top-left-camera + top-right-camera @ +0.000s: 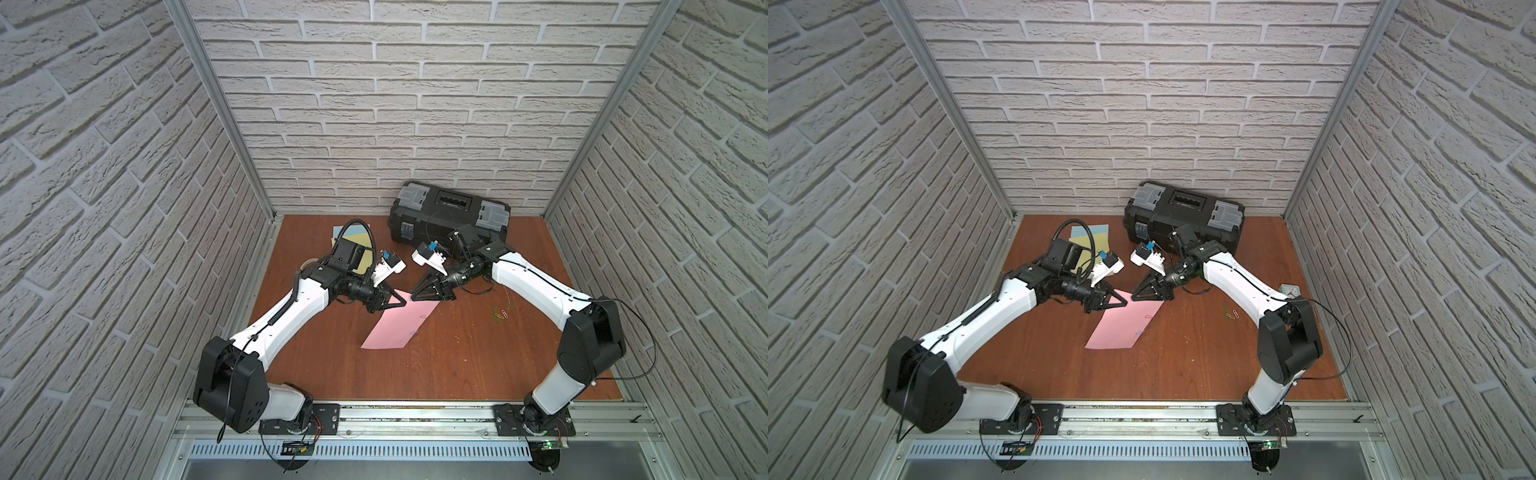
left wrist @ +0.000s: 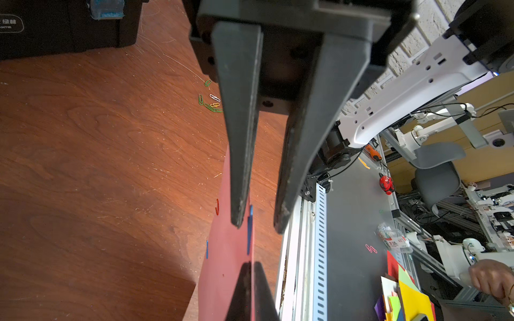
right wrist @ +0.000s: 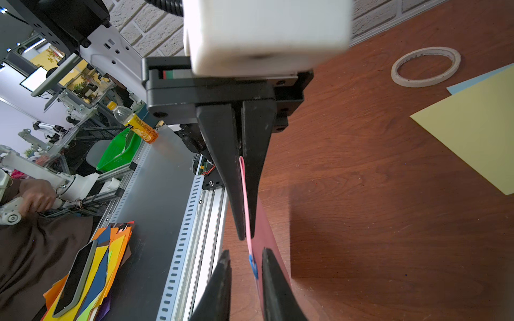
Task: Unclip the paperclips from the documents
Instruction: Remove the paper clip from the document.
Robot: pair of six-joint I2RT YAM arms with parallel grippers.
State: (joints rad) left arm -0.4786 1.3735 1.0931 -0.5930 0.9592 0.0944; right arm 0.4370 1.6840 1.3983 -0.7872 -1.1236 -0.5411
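The pink document (image 1: 395, 326) has its far corner lifted off the table, and my left gripper (image 1: 404, 302) is shut on that corner (image 2: 251, 268). My right gripper (image 3: 246, 257) faces it tip to tip (image 1: 413, 296). Its jaws stand a little apart on either side of the sheet's edge, with a blue paperclip (image 3: 253, 266) between them. More paperclips sit on the sheet, one red (image 2: 217, 207) and one blue (image 2: 207, 248). A loose heap of paperclips (image 1: 500, 312) lies to the right. The yellow document (image 1: 357, 249) and the light blue one (image 1: 338, 230) lie at the back left.
A black toolbox (image 1: 449, 212) stands against the back wall, just behind my right arm. A clear tape roll (image 3: 425, 66) lies near the yellow sheet. A small clock (image 1: 1289, 289) sits by the right wall. The aluminium rail (image 1: 415, 415) bounds the table's front.
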